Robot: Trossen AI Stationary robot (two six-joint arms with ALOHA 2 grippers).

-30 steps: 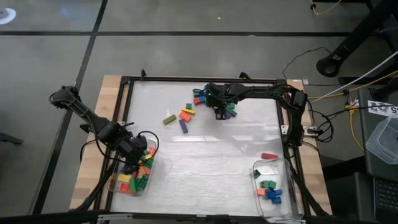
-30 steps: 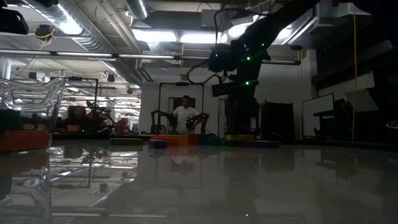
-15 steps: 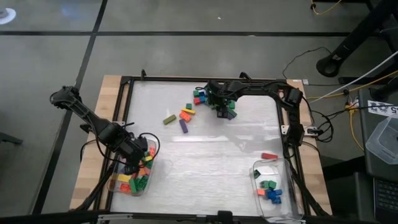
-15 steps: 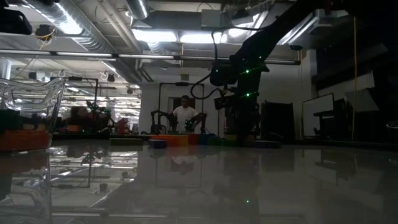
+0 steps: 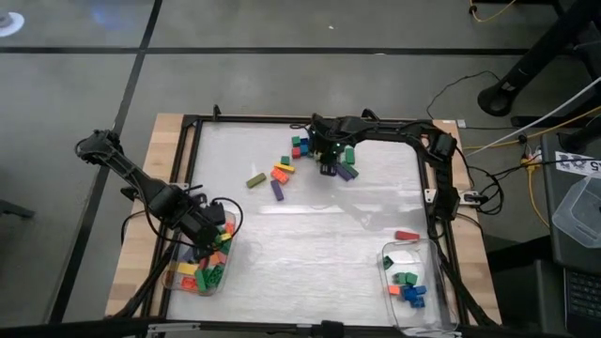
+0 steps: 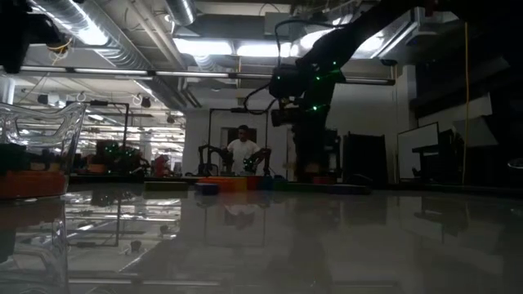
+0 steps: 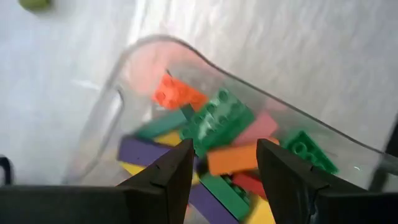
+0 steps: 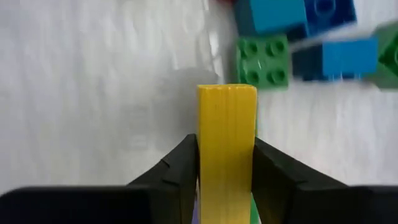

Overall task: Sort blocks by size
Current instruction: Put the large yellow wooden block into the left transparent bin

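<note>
Loose blocks [image 5: 291, 160] lie in a pile at the table's far middle; a green square one [image 8: 261, 59] and blue ones [image 8: 298, 15] show in the right wrist view. My right gripper [image 5: 331, 167] stands over the pile's right side, shut on a long yellow brick [image 8: 227, 143]. At the near left, a clear tub [image 5: 202, 268] holds long blocks [image 7: 217, 124] in several colours. My left gripper [image 7: 227, 171] hangs open above that tub, with nothing between its fingers. My right gripper pinches the yellow brick's two long sides [image 8: 227, 180] between its two fingers. The fingers come from above, slanting down, and lie along the brick. Its free end [image 8: 227, 93] sticks out past the fingertips over the white table. Whether it is clear of the table, I cannot tell.
A second clear tub [image 5: 413, 282] at the near right holds short blocks, with a red block [image 5: 406, 235] just outside it. An olive block [image 5: 255, 178] and a purple one [image 5: 277, 190] lie apart from the pile. A black frame [image 5: 188, 178] borders the table.
My right gripper has sunk into the pile and come up a little, shifting slightly toward the table's far left. My left arm has kept its place over the tub.
</note>
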